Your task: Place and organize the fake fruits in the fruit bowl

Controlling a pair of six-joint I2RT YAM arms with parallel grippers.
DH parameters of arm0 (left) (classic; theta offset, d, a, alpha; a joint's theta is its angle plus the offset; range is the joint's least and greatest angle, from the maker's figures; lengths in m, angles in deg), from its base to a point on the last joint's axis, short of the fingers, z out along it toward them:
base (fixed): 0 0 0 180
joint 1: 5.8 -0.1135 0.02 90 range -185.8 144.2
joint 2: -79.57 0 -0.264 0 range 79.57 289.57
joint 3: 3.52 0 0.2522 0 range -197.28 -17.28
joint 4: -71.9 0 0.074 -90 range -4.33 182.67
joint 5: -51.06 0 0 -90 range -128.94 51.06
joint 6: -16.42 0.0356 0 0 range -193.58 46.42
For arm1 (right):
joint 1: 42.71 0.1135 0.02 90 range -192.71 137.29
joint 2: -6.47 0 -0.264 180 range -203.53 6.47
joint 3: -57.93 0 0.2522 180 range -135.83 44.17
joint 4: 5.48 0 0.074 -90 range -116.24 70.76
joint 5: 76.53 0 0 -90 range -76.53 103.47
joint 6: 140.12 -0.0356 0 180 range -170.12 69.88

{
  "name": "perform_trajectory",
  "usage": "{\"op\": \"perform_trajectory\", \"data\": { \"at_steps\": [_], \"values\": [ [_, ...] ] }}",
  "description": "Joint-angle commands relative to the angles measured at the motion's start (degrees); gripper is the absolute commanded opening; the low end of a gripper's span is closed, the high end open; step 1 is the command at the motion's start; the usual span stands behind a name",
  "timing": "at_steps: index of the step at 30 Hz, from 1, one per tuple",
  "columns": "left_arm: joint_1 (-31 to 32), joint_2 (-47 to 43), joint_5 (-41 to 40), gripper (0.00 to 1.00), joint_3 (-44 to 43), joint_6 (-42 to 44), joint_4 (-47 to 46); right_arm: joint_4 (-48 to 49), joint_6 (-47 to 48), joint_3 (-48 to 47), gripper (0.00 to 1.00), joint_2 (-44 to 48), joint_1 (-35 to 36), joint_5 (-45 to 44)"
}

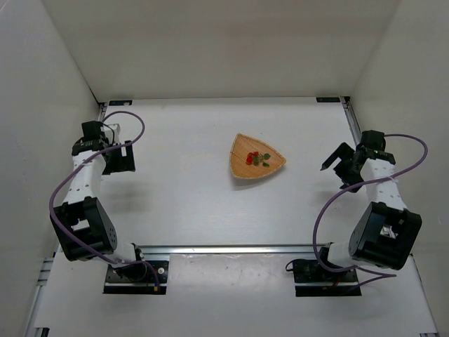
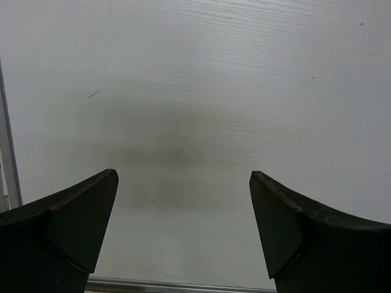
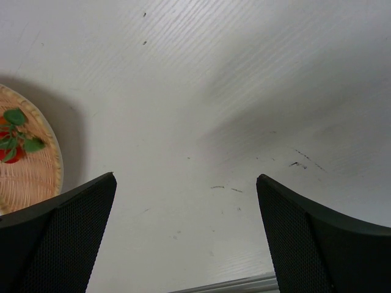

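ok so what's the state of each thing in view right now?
left tool, open, empty, off to the left, far from the bowl
right tool, open, empty, to the right of the bowl, not touching it
bowl, upright, holding the berries
berries, red with green leaves, lying inside the bowl near its middle

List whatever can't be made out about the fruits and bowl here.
1. Top external: fake fruits too small to count the berries.
2. Right wrist: fruit bowl cut off by the left edge, its near part behind a finger of the right gripper.
3. Left wrist: only table shows.
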Motion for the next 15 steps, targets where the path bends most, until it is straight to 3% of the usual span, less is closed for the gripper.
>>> {"op": "perform_trajectory", "data": {
  "at_steps": [1,15],
  "values": [
    [-0.1,-3.2,2.4,1.0,0.8,-0.7,-0.1,0.8,2.3,-0.5,1.0,1.8,-0.2,-0.3],
    [-0.1,-3.2,2.9,1.0,0.8,-0.7,-0.1,2.6,2.2,1.8,1.0,4.4,-0.2,0.8]
  ]
}}
